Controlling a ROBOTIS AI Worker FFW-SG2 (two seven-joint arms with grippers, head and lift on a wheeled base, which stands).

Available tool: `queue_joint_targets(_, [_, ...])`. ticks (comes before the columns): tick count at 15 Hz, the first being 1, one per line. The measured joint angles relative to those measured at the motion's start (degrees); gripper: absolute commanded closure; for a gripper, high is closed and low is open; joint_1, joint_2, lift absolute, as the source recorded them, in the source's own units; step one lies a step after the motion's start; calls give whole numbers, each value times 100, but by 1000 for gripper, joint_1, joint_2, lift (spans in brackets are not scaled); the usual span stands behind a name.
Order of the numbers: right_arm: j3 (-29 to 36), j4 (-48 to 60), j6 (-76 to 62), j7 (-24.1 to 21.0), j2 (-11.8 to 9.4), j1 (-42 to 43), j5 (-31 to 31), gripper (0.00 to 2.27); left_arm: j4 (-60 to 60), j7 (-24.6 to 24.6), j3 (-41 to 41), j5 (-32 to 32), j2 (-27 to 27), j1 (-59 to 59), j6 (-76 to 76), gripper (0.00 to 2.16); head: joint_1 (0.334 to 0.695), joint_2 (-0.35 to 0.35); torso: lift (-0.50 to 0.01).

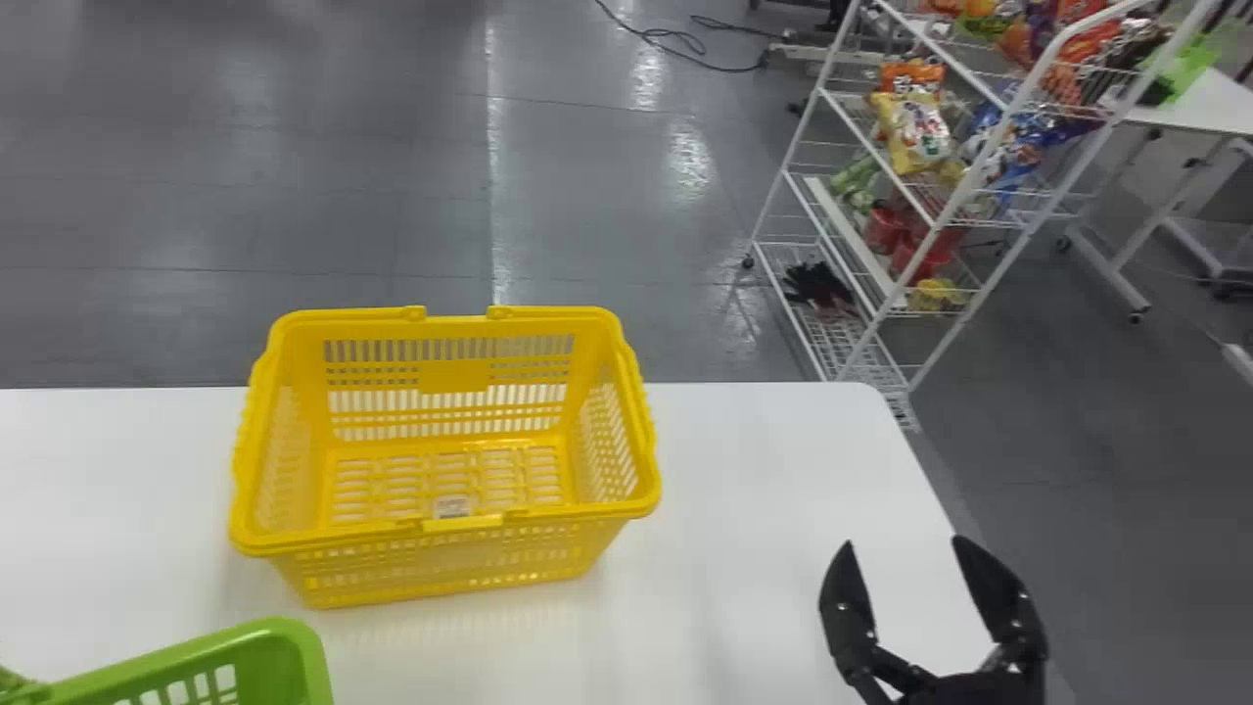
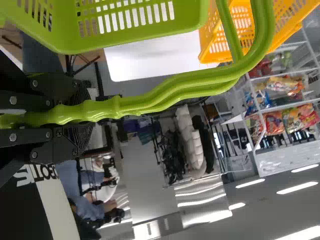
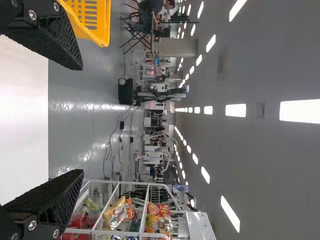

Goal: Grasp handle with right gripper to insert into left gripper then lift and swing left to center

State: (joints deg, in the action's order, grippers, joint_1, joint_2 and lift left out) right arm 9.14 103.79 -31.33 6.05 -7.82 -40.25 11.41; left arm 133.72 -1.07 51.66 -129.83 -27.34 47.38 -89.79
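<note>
Left tool (image 2: pixel 75 114): closed on the green handle (image 2: pixel 102 109), flat black fingers on either side of the grip. I see two green bars lying together there, then separating into loops farther along. They belong to the green basket (image 1: pixel 279 641), which I have at the near-left part of the counter (image 1: pixel 734 470) in the head view. Can't tell if its base touches the top.

Right tool (image 1: pixel 904 545): wide, fingers well apart and pointing toward the far edge. It's out by the counter's right edge, nearer me than the far-right corner, and well apart from both baskets.

Yellow basket (image 1: pixel 445 587) is upright on the counter, close to the far edge and left of the far-right corner. Its handles are folded down on the rim, and there's a small pale label (image 1: pixel 452 506) inside on the bottom. Green basket is nearer me and farther left, apart from it in the head view.

Past the right part of the far edge I've got a white wire rack (image 1: pixel 788 162) on the floor (image 1: pixel 587 196), snack bags (image 1: pixel 915 127) on its shelves.
</note>
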Motion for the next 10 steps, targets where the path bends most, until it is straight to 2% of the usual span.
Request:
queue_joint_targets(1, [0, 2, 0, 16, 0, 0, -2, 60, 82, 44, -227, 30, 59, -105, 0, 1976, 695, -350, -93])
queue_joint_targets(10, [-55, 82, -18, 129, 9, -58, -27, 60, 314, 446, -2461, 733, 344, -1297, 0, 1976, 695, -350, -93])
